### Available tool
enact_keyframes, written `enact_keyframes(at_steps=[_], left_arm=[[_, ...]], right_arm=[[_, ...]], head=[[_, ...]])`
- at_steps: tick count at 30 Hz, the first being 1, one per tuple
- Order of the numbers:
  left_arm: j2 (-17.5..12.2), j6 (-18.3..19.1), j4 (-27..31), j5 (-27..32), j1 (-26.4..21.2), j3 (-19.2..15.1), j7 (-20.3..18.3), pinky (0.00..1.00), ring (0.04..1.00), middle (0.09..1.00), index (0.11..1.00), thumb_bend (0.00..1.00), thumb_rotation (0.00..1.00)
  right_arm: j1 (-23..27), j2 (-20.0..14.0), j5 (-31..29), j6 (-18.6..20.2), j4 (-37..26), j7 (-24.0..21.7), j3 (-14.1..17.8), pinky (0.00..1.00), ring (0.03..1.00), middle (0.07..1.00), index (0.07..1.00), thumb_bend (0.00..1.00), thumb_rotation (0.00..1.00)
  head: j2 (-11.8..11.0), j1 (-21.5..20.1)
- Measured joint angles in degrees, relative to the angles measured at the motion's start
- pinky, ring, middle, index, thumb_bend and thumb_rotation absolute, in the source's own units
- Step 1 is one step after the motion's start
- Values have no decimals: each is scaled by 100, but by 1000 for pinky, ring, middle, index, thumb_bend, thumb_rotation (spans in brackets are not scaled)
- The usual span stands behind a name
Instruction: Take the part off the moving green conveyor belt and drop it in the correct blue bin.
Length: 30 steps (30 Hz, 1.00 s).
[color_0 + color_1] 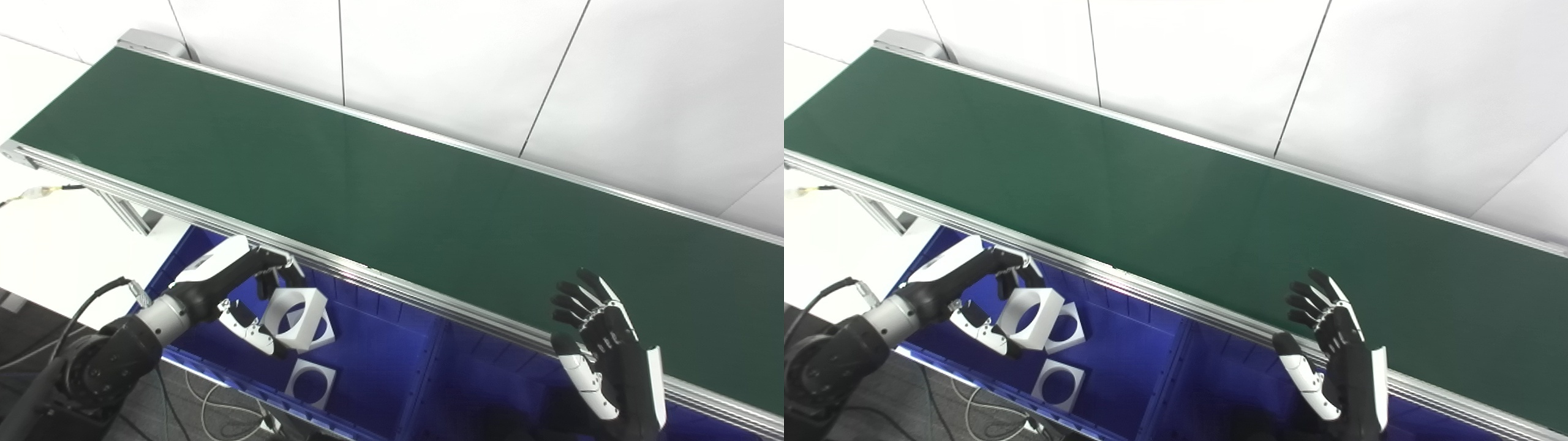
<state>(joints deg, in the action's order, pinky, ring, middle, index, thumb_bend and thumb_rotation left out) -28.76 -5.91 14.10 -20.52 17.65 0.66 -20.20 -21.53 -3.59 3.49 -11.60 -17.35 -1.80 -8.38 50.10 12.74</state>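
A white square part with a round hole (296,318) hangs over the left blue bin (367,361), held between the fingers and thumb of my left hand (245,294). Two more white square parts lie in that bin, one just behind the held part (323,331) and one nearer the front wall (311,383). My right hand (603,352) stands open, fingers spread, at the near edge of the green conveyor belt (392,190). No part shows on the belt.
The belt's aluminium front rail (429,297) runs just above both bins. A second blue bin (490,392) lies to the right of a divider, under my right hand. White wall panels back the belt. Cables trail on the floor at lower left.
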Motion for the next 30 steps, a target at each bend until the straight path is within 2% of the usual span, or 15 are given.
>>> enact_keyframes(at_steps=[12, 16, 22, 30], left_arm=[[-5, -277, -386, -278, -31, 94, 182, 362, 393, 471, 520, 500, 0], [-17, -447, -493, -637, -47, 161, 304, 349, 386, 468, 524, 499, 0], [-26, -480, -607, -989, -140, 254, 391, 354, 388, 462, 520, 500, 0], [-25, -470, -634, -1009, -240, 274, 392, 391, 406, 480, 517, 501, 0]], right_arm=[[3, 1, -9, 0, 0, -4, -2, 670, 734, 771, 854, 667, 558], [0, 2, -2, 0, -16, -8, -14, 671, 733, 774, 856, 660, 559], [1, 9, 13, 0, -58, -8, -21, 667, 730, 769, 852, 668, 562], [-1, 26, 25, 0, -58, -8, -25, 671, 732, 770, 853, 664, 561]], head=[[-9, 9], [-17, -35], [-26, -53], [-44, -61]])
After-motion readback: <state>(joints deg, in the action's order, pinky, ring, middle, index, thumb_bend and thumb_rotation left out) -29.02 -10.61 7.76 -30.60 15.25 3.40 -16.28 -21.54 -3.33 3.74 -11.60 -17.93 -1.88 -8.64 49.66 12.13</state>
